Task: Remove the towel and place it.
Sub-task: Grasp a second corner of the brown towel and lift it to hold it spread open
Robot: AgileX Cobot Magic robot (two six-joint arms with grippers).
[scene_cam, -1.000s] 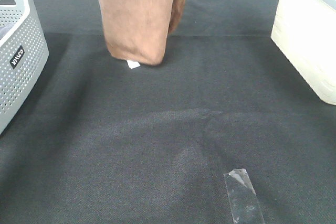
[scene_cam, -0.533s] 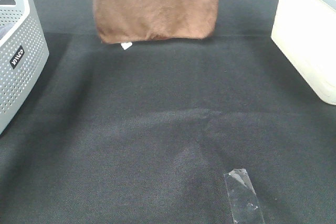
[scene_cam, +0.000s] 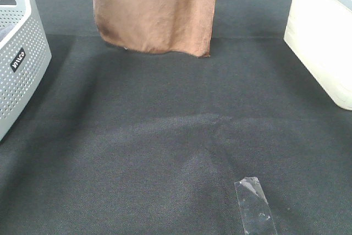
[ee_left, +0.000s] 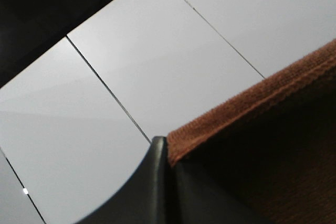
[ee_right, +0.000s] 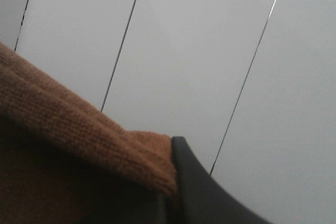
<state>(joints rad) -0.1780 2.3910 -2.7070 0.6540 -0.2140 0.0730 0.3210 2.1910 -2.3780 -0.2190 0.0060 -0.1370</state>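
Observation:
The reddish-brown towel (scene_cam: 154, 9) hangs in the air at the back of the exterior view, its lower edge above the black table cloth (scene_cam: 176, 136). Both arms are out of that view, above its top edge. In the left wrist view my left gripper (ee_left: 167, 148) is shut on the towel's hemmed edge (ee_left: 252, 98). In the right wrist view my right gripper (ee_right: 170, 190) is shut on another part of the towel's top edge (ee_right: 79, 129). Pale panels with dark seams fill the background behind both grippers.
A grey perforated basket (scene_cam: 16, 53) stands at the left edge. A cream-white box (scene_cam: 324, 37) stands at the right. A strip of clear tape (scene_cam: 256, 205) lies on the cloth at the front right.
The hanging towel went from a narrow folded drape to a wide spread sheet, then sank slightly with its right lower corner dropping. The white tag no longer shows.

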